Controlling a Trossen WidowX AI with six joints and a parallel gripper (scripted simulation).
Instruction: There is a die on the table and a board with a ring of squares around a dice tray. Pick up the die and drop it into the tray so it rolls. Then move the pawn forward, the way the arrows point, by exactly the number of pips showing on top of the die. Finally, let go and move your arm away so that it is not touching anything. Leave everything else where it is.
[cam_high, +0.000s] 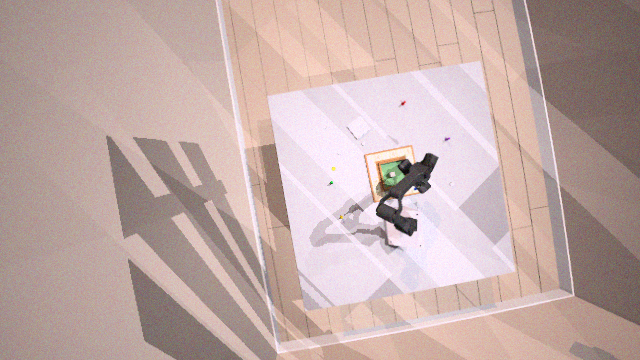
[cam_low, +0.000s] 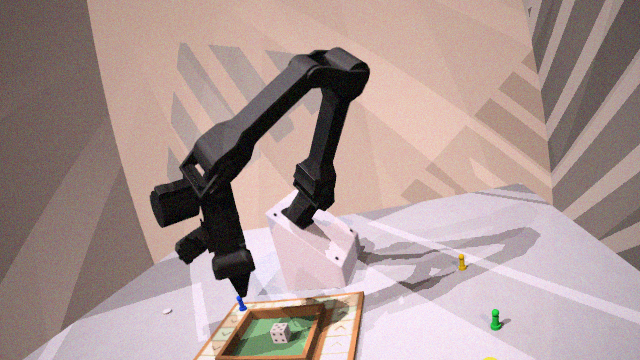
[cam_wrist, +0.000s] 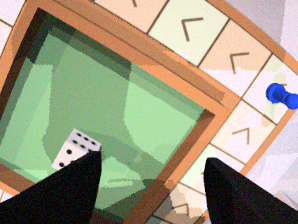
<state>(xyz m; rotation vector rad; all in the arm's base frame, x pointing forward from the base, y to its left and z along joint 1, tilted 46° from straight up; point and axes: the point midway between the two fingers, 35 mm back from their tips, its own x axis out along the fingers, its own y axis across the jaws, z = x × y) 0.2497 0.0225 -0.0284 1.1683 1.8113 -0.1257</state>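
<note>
The board (cam_high: 370, 172) (cam_low: 358, 320) (cam_wrist: 187, 45) surrounds the raised tray (cam_low: 316, 332) (cam_wrist: 165, 79) with its green floor. The white die (cam_high: 392, 174) (cam_low: 280, 333) (cam_wrist: 75, 145) rests inside the tray, several pips on top; a finger hides part of it in the wrist view. The blue pawn (cam_high: 416, 189) (cam_low: 241, 304) (cam_wrist: 282, 95) stands upright on a corner square. My gripper (cam_low: 243, 295) (cam_wrist: 153, 164) is partly open with nothing between its fingers. Its tips are just above the pawn in the exterior view, while the pawn is off to the right in the wrist view.
A yellow pawn (cam_high: 341, 217) (cam_low: 462, 262) and a green pawn (cam_high: 331, 183) (cam_low: 495, 320) stand off one side of the board. Red (cam_high: 403, 103) and purple (cam_high: 447, 139) pieces lie farther out. A white flat square (cam_high: 358, 128) and a white disc (cam_low: 167, 311) are also on the table.
</note>
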